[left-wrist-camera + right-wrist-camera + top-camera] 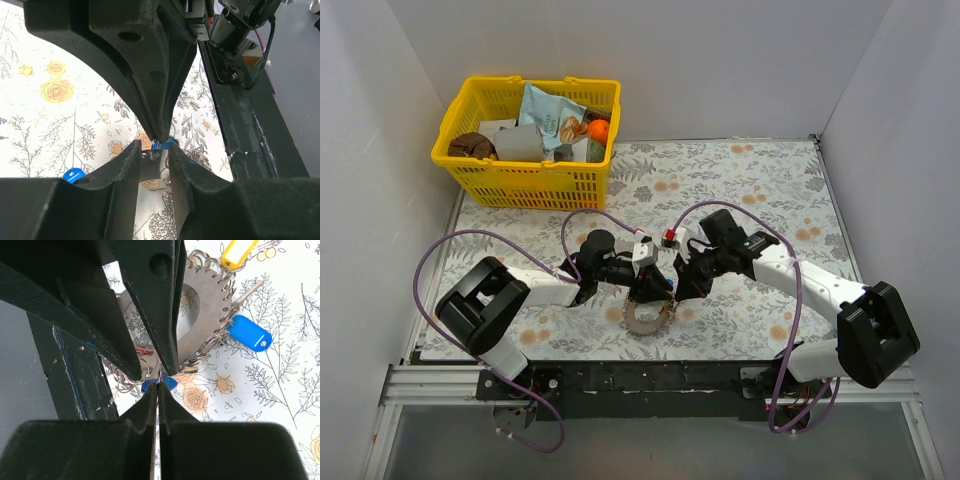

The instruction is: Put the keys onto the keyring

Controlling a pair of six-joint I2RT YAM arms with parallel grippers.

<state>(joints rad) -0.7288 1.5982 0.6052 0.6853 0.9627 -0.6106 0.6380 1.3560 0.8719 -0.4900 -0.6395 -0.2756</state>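
Your left end effector (152,156) is part open around the keyring (207,307). It does not yet grip the flat silver plate by its edge. It does not hold the plate steady yet, but the little wire loops round its rim stick out where you can reach them. I cannot tell if the keyring's low edge rests on the table (770,190).

Your right end effector (158,388) meets the keyring from the other side. Its fingers are pressed tight together, and they look to be pinching a blue key (165,384) by its thin metal part. The blue cap sits right at the keyring's rim, against the loops there. A tight pinch makes sense, because the key is small and would twist in a loose grip.

A second blue key (250,336) lies just beside the keyring's rim and looks hooked on a loop. A yellow tag (235,250) sits at the rim too. So I think part of the job is done.

The yellow basket (530,172) stands well apart from the keyring and has no part in this.

The key's hole must catch a loop next, I think. Go slowly, because a small slip of the keyring would move the loop away.
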